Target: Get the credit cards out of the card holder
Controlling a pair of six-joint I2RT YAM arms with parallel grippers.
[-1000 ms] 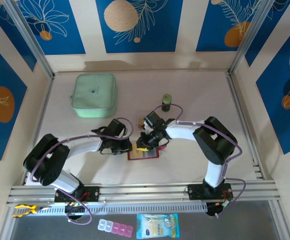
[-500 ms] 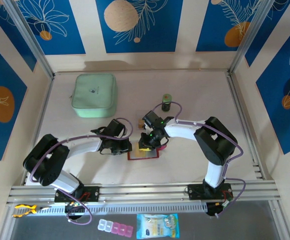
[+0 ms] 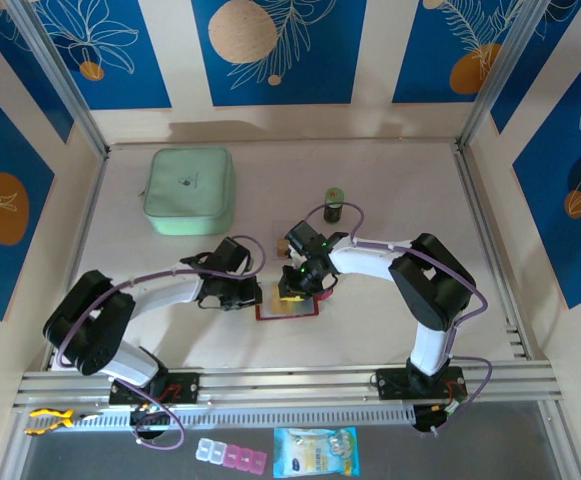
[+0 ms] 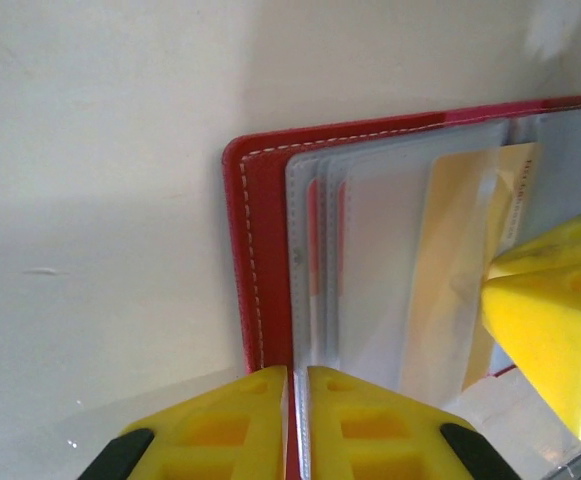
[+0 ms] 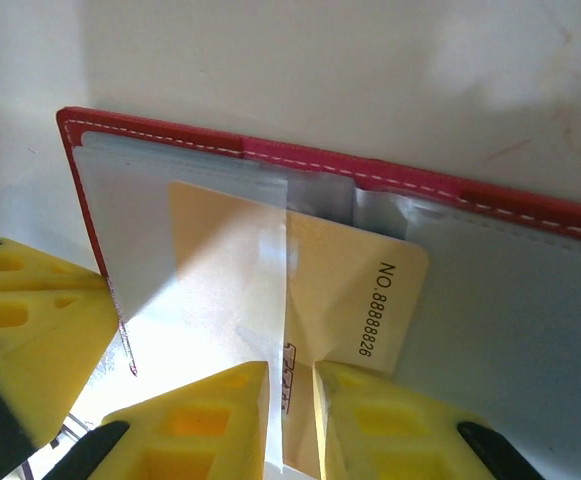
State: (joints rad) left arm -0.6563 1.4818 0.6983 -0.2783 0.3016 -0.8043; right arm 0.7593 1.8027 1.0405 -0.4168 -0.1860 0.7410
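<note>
Pincers at the open card holder (image 4: pixel 242 250)
Left pincer (image 4: pixel 298 400) is slightly open at its sleeves; right pincer (image 5: pixel 290 395) is part open over a tan-yellow card (image 5: pixel 340 280).

The card holder (image 5: pixel 490 205) is showing a smooth, dark-red leather-like cover with pale stitching, and its sleeves (image 4: pixel 370 250) are presenting as clear, glossy plastic film catching the light. The credit card (image 5: pixel 340 270) is appearing as smooth tan-yellow plastic with a soft sheen, while the fingers (image 5: pixel 190 420) are showing matt yellow plastic against the matt, off-white table (image 4: pixel 100 150).
</note>
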